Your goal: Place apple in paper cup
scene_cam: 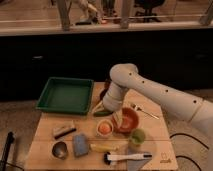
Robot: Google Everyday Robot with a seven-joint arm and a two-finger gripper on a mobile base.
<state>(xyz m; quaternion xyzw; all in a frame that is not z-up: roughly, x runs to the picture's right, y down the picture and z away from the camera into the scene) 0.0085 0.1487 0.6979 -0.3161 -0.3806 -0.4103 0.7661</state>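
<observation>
The orange-red apple [104, 128] sits inside the small white paper cup [98, 131] near the middle of the wooden table. My gripper [108, 112] hangs just above and behind the cup, at the end of the white arm that comes in from the right. Its pale fingers [98, 106] are spread apart and hold nothing. The apple is apart from the fingers.
An orange bowl [129, 120] stands right of the cup, and a small green cup stands in front of it. A green tray [65, 94] is at the back left. A metal cup [60, 149], blue sponge [80, 144], banana [102, 147] and brush [125, 157] line the front. A fork [145, 111] lies at the right.
</observation>
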